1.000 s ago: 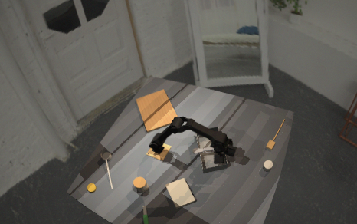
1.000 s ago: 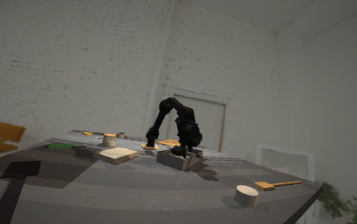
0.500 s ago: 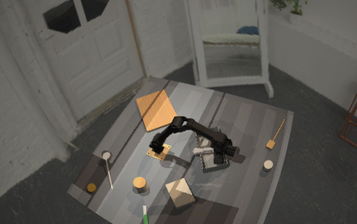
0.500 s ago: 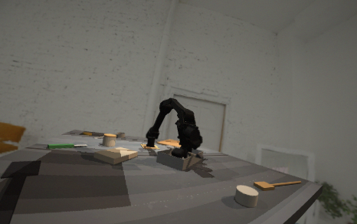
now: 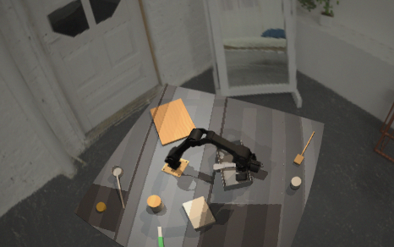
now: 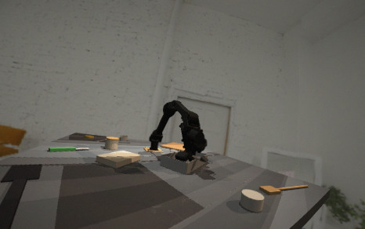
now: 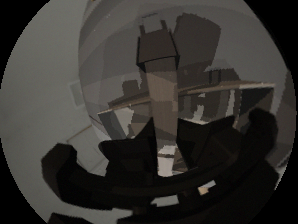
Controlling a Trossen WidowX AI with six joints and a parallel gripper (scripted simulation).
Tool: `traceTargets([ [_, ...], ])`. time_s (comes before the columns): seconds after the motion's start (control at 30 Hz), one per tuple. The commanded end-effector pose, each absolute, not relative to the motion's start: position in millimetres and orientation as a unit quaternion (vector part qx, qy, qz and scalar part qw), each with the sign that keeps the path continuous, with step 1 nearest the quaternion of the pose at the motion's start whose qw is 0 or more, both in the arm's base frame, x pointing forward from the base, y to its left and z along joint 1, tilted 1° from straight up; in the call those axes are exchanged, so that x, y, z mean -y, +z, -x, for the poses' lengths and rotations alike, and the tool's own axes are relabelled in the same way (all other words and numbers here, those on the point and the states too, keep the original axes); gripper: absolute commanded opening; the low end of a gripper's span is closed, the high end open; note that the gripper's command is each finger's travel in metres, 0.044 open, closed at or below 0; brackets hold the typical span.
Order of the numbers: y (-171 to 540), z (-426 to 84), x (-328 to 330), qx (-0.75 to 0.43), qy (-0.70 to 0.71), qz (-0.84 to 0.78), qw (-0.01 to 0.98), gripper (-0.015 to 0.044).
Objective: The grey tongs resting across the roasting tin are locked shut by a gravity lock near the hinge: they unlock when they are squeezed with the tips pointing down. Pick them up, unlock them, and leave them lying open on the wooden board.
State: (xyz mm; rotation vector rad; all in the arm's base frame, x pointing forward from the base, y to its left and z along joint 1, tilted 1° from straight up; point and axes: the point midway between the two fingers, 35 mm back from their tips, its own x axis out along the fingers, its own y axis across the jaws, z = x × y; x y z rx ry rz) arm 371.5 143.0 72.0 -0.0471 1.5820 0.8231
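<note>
Status: grasp is made, rest is open. Tool (image 5: 242,176) (image 6: 182,156) (image 7: 160,117) is clenched on the grey tongs (image 5: 224,166) (image 7: 164,95), which lie across the roasting tin (image 5: 237,184) (image 6: 173,163) (image 7: 112,108); the wrist view has them running between the fingers and out over the tin's rim. The exterior view doesn't resolve them well. Can't tell whether they clear the rim or touch it. The far end looks narrow, so I read them as locked; lock itself too small to see. Left to do: lift clear of the tin, pitch tips down, squeeze to drop the lock, carry to the wooden board (image 5: 172,120) (image 6: 172,146) near the arm's base, lay flat, let go so they spread. Board has nothing on it. Risk, my judgement: a grip too near the hinge may not squeeze the arms enough. Other items on the desk (image 5: 270,127) (image 6: 129,188) aren't needed.
</note>
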Motion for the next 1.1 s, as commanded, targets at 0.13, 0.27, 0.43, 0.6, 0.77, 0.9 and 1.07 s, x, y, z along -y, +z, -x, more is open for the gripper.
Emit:
traceTargets([
  [0.13,126,-371,-143,-0.691,0.359,0.018,0.627,-0.015],
  [0.27,148,-368,-143,-0.691,0.359,0.017,0.627,-0.015],
  [0.43,148,-368,-143,-0.691,0.359,0.017,0.627,-0.015],
  [0.6,147,-367,-143,-0.693,0.35,0.028,0.63,-0.015],
  [0.77,143,-364,-141,-0.695,0.309,0.078,0.645,-0.015],
  [0.9,141,-362,-139,-0.69,0.268,0.121,0.661,-0.015],
  [1.07,142,-362,-137,-0.675,0.214,0.171,0.685,-0.015],
])
